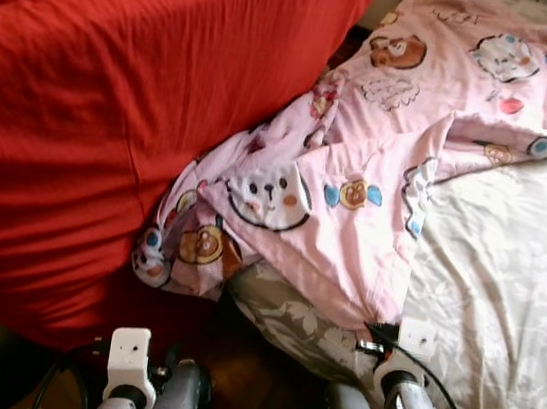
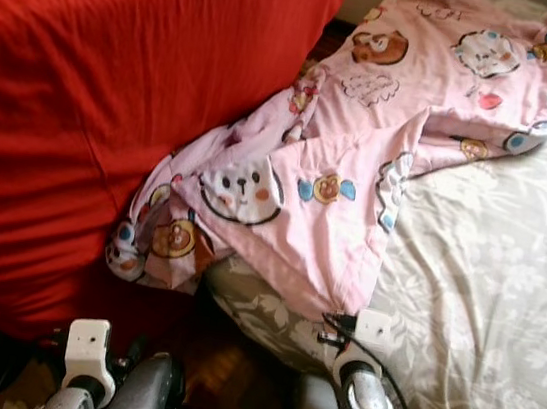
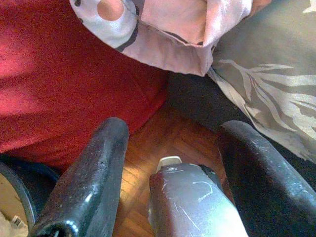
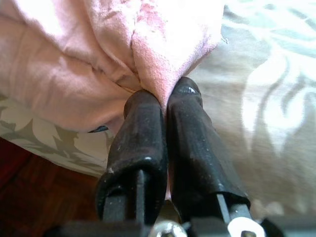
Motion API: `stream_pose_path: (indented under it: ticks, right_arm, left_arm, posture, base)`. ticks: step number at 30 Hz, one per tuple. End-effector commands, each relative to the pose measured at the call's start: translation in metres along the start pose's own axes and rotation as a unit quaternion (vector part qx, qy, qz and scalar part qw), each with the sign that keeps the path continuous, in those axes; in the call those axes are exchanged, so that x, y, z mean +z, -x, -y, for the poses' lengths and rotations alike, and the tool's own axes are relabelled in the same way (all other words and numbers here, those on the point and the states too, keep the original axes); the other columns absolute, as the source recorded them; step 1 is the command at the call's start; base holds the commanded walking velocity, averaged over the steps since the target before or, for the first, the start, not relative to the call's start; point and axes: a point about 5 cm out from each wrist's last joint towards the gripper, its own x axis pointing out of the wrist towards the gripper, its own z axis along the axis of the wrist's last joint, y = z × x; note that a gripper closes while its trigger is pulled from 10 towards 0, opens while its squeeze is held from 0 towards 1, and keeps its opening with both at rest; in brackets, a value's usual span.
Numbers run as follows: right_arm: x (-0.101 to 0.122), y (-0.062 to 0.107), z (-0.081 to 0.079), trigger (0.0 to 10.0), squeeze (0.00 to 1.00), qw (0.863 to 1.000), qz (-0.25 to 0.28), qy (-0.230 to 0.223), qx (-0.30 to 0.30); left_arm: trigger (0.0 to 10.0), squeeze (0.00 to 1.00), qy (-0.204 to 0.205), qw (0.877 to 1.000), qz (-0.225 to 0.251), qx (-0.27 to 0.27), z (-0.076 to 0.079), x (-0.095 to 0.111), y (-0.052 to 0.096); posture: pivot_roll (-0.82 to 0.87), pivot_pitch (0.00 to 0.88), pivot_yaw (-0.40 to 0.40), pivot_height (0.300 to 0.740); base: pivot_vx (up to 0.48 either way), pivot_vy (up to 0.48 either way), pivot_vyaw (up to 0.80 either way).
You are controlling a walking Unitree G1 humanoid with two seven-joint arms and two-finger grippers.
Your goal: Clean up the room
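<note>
Two black fingers of the right gripper are pinched together on a fold of the pink cartoon-print blanket, at its near corner by the bed's edge. From there the blanket spreads away across the bed's grey floral sheet, and its left side spills down against the red-covered furniture. Low over the wooden floor, the left gripper hangs with fingers spread wide, holding nothing, the blanket's drooping edge just beyond it.
</note>
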Motion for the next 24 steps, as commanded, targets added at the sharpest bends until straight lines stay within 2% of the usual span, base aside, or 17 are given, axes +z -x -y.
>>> stream_pose_path:
  ticks: [1, 10, 15, 24]
  right_arm:
    - [-0.006, 0.003, 0.001, 10.0, 0.0, 1.0, -0.005, -0.006, -0.005]
    - [0.003, -0.001, -0.005, 10.0, 0.0, 1.0, 0.01, 0.0, 0.001]
    - [0.003, -0.001, -0.003, 10.0, 0.0, 1.0, 0.013, 0.001, -0.001]
    - [0.003, 0.001, 0.001, 10.0, 0.0, 1.0, 0.021, 0.003, 0.0]
  left_arm:
    - [10.0, 0.0, 0.002, 0.999, -0.028, 0.017, -0.01, -0.014, 0.005]
    - [10.0, 0.0, 0.014, 0.995, -0.086, 0.038, -0.022, -0.035, 0.01]
    - [10.0, 0.0, 0.003, 0.993, -0.114, 0.034, -0.023, -0.043, 0.012]
    - [10.0, 0.0, 0.006, 0.983, -0.179, 0.047, -0.025, -0.067, 0.025]
  posture:
    - [-0.02, 0.14, 0.033, 0.681]
    - [-0.03, 0.114, 0.042, 0.74]
    - [-0.03, 0.108, 0.039, 0.74]
    - [-0.04, 0.097, 0.023, 0.74]
  base:
    - [0.0, 0.0, 0.0]
    - [0.0, 0.0, 0.0]
    - [0.0, 0.0, 0.0]
    - [0.0, 0.0, 0.0]
